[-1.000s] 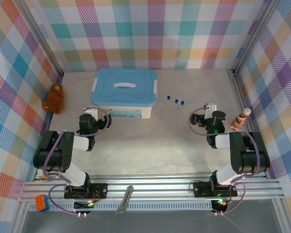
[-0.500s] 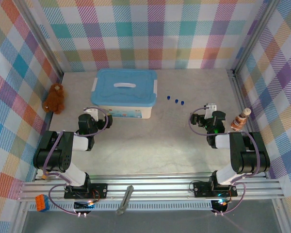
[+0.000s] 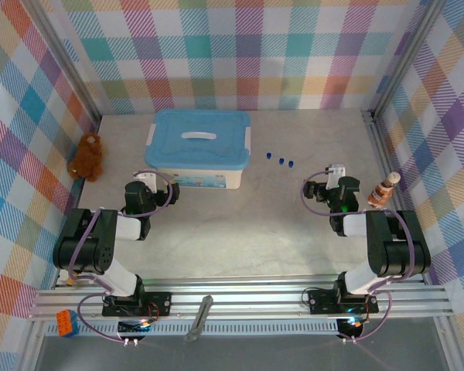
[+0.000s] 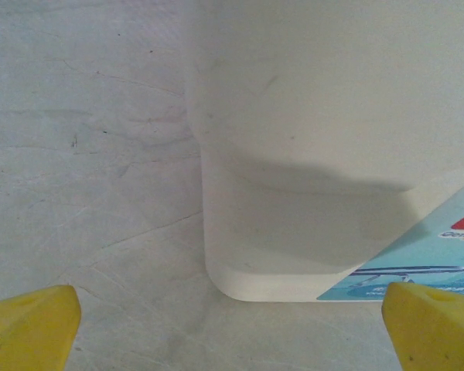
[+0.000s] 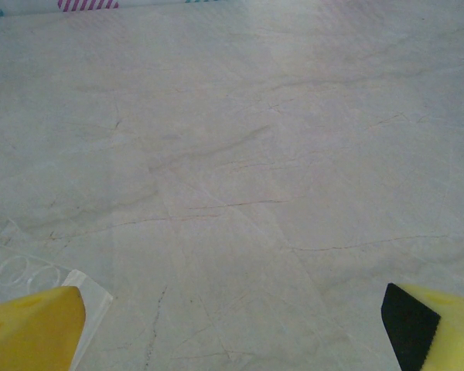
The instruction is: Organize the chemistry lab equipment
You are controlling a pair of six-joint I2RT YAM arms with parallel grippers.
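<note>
Two grippers are wide open, and both hold nothing. The left gripper [image 4: 232, 332] is low over the counter [image 4: 100, 154], facing a corner of the white box [image 4: 309, 154] with the blue lid [image 3: 199, 137]. The right gripper [image 5: 232, 325] faces bare counter. Three blue caps [image 3: 281, 161] (their clear tubes are hard to see) lie just right of the box. A teddy bear [image 3: 87, 157] sits by the left wall.

Three walls of pastel plaid cloth, the back wall [image 3: 247, 54], the left wall [image 3: 19, 124] and the right wall [image 3: 448, 124], closed in a pale grey surface [image 3: 240, 224] veined faintly like marble. Slanted aluminium posts [image 3: 68, 66] stood at the two back corners, and a ribbed aluminium rail [image 3: 247, 300] ran along the near edge. The light was even and soft, casting only weak shadows.
</note>
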